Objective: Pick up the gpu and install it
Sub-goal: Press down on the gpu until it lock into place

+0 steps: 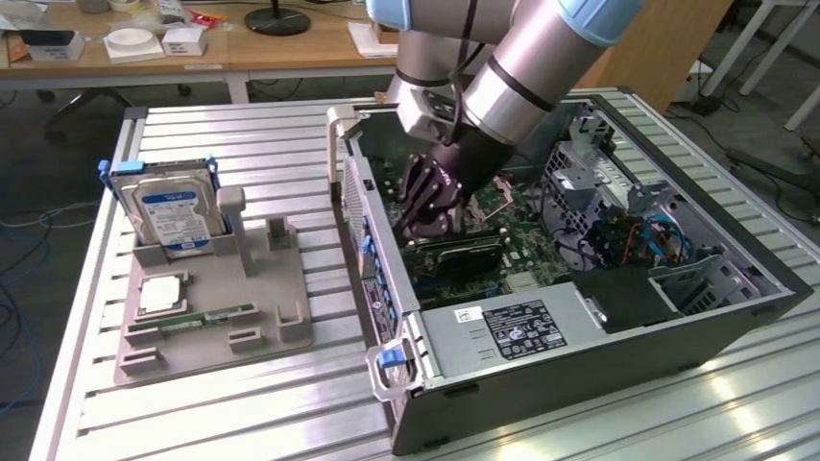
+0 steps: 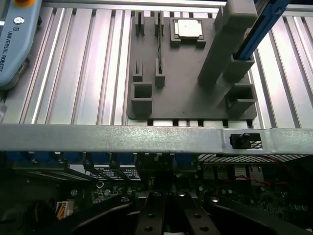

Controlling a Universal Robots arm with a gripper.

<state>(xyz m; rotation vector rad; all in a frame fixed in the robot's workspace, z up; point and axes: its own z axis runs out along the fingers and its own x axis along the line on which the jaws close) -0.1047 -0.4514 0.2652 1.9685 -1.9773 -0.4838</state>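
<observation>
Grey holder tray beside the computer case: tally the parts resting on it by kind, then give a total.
Hard drive: 1
Processor chip: 1
Memory stick: 1
Total: 3

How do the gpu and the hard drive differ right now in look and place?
The gpu is dark; the hard drive carries a blue-and-white label. The gpu sits inside the computer case, by the gripper; the hard drive stands upright outside it, in the gray fixture at the exterior view's left. Both are flat and rectangular.
</observation>
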